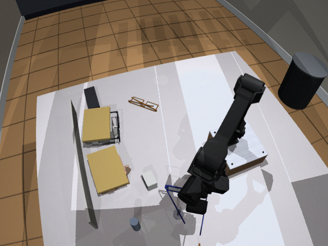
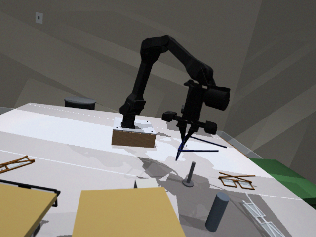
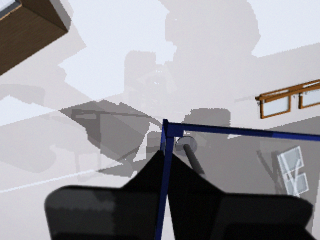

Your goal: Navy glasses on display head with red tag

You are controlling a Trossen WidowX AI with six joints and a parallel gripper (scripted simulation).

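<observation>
My gripper [image 2: 183, 141] [image 3: 163, 155] is shut on the navy glasses [image 1: 175, 205] [image 2: 204, 150] [image 3: 225, 130], near one end of their front frame. It holds them above the table, beside the thin post, with both temples unfolded and pointing away. In the top view the arm hides the fingertips. One display head lies under a yellow board [image 1: 107, 169] [image 2: 127, 211]; its nose [image 1: 127, 166] shows at the edge and no glasses show on it. The other head is under the second yellow board [image 1: 96, 124] [image 2: 22, 209], with black glasses [image 1: 118, 127] at its front. No red tag is visible.
A thin post [image 2: 190, 172] [image 3: 194, 160] stands below the held glasses. A pale block [image 1: 149, 180], a blue-grey cylinder [image 1: 135, 224] [image 2: 217, 211], orange-brown glasses [image 1: 143, 103], another such pair [image 2: 236, 182] [image 3: 275, 107] and clear glasses [image 3: 292, 170] lie around. An upright panel [image 1: 83, 166] stands behind the heads.
</observation>
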